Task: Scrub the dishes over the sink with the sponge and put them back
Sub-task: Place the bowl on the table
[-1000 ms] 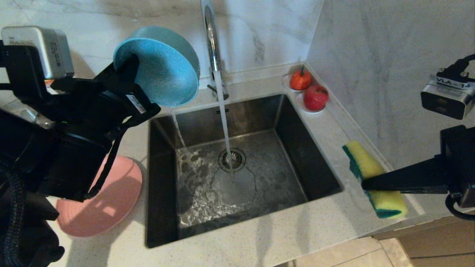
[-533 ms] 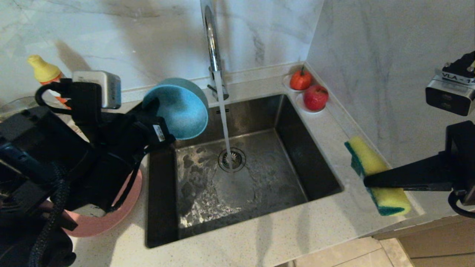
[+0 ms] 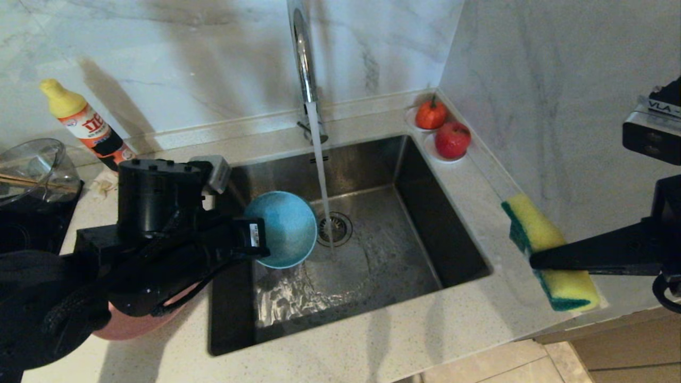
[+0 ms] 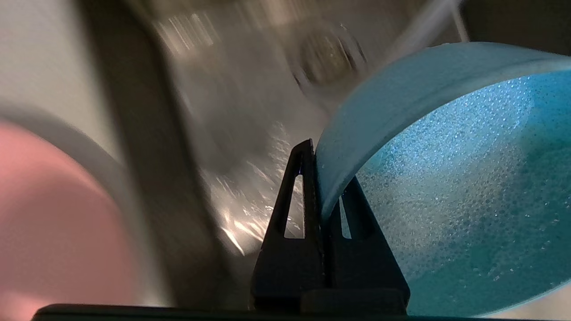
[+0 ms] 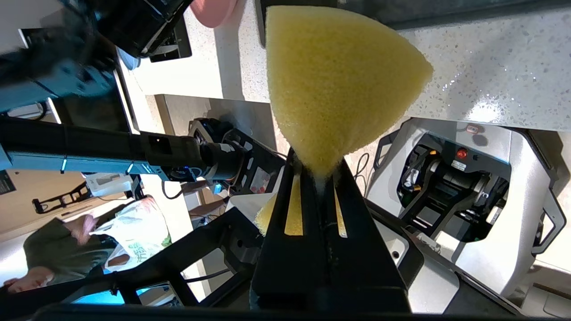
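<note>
The teal-blue bowl [image 3: 284,229] hangs tilted over the left half of the sink [image 3: 436,213], just left of the running water. My left gripper [image 3: 256,238] is shut on its rim; in the left wrist view one finger of the left gripper [image 4: 319,169] lies on each side of the bowl's [image 4: 446,187] wall. The pink plate [image 3: 119,329] lies on the counter left of the sink, mostly hidden under my left arm. To the right of the sink, above the counter, my right gripper [image 3: 533,261] is shut on the waist of the yellow-and-green sponge [image 3: 534,231], seen squeezed in the right wrist view [image 5: 339,84].
Water runs from the chrome tap [image 3: 303,58] onto the drain strainer [image 3: 334,230]. A detergent bottle [image 3: 85,125] and a clear glass bowl [image 3: 32,167] stand at the back left. Two red fruits [image 3: 452,139] sit at the sink's back right corner. A marble wall rises close on the right.
My left arm has brought the bowl down from high at the sink's back left to low over the basin, rolling the wrist. The right gripper with the sponge has hardly moved.
</note>
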You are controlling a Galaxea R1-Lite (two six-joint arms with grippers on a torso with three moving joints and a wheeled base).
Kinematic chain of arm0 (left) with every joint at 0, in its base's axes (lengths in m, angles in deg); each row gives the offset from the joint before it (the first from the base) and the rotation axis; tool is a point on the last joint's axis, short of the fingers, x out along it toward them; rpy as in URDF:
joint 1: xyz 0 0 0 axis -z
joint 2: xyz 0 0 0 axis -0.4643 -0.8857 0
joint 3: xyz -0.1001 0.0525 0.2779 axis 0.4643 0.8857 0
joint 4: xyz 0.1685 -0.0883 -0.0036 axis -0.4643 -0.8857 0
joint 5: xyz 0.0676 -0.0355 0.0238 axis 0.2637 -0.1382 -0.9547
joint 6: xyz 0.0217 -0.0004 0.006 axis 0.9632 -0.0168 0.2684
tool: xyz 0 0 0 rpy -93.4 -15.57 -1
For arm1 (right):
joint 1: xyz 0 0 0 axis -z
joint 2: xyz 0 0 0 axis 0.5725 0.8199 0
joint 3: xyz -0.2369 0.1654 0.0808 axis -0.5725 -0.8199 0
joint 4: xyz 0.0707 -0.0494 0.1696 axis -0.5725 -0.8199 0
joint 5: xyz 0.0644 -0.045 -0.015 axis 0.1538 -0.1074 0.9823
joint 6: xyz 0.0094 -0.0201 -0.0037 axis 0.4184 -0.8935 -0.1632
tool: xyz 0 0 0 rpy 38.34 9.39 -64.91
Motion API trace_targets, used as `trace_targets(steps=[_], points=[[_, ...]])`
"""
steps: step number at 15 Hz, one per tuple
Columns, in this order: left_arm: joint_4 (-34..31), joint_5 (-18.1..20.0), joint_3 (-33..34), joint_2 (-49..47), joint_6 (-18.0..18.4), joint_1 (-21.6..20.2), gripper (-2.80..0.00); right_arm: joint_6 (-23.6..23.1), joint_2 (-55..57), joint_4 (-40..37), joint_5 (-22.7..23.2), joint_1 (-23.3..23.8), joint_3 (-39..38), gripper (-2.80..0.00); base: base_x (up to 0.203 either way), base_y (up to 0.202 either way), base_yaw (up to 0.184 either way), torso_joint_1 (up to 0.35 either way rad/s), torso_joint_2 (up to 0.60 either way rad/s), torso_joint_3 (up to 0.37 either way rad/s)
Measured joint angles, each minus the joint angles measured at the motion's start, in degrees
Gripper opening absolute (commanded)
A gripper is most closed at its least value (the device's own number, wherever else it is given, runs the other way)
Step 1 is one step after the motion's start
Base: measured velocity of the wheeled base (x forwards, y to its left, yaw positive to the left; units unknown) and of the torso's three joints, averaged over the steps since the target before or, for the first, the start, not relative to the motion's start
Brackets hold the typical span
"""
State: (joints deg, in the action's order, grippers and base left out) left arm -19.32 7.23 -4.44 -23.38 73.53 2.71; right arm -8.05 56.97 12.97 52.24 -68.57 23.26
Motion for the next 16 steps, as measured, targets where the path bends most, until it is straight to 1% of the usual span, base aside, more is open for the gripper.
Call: trace_targets(steps=[2,3,4,5,8,9,12,14,16], points=[[-10.18,3.16,-6.22,-2.35,-7.76,0.02,-2.8,0.0,0.0,-0.02,0.02,0.0,-0.26,-2.8,0.0,0.0,0.0,0.0,0.0,0.0],[-13.36,3.68,-8.9,-4.26,-11.29,0.02,-2.8,-0.01,-0.05,-0.06,0.01,0.0,-0.44,-2.8,0.0,0.0,0.0,0.0,0.0,0.0],[-14.83,3.89,-11.14,-6.31,-14.14,0.02,-2.8,-0.01,-0.09,0.02,0.02,0.0,-0.66,-2.8,0.0,0.0,0.0,0.0,0.0,0.0],[-15.35,4.04,-13.11,-8.46,-16.41,0.02,-2.8,-0.01,-0.11,0.1,-0.01,0.0,-0.77,-2.8,0.0,0.0,0.0,0.0,0.0,0.0],[-15.68,3.98,-17.56,-14.15,-21.3,0.03,-2.8,-0.19,-0.29,0.02,0.02,0.24,-1.08,-2.8,0.0,0.0,0.0,0.0,0.0,0.0],[-15.63,3.8,-19.1,-15.89,-23.46,0.05,-2.8,-0.19,-0.38,0.03,0.01,0.27,-1.14,-2.8,0.0,0.0,0.0,0.0,0.0,0.0],[-14.89,3.43,-21.64,-19.49,-29.37,0.03,-2.8,-0.26,-0.74,0.16,0.02,0.35,-1.78,-2.8,0.0,0.0,0.0,0.0,0.0,0.0],[-14.87,3.32,-23.41,-20.65,-32.4,-0.35,-2.8,-0.27,-0.9,0.38,0.02,0.35,-2.27,-2.8,0.0,0.0,0.0,0.0,0.0,0.0],[-14.86,2.73,-24.51,-21.19,-33.86,-0.82,-2.8,-0.36,-1.01,0.5,0.02,0.35,-2.65,-2.8,0.0,0.0,0.0,0.0,0.0,0.0]])
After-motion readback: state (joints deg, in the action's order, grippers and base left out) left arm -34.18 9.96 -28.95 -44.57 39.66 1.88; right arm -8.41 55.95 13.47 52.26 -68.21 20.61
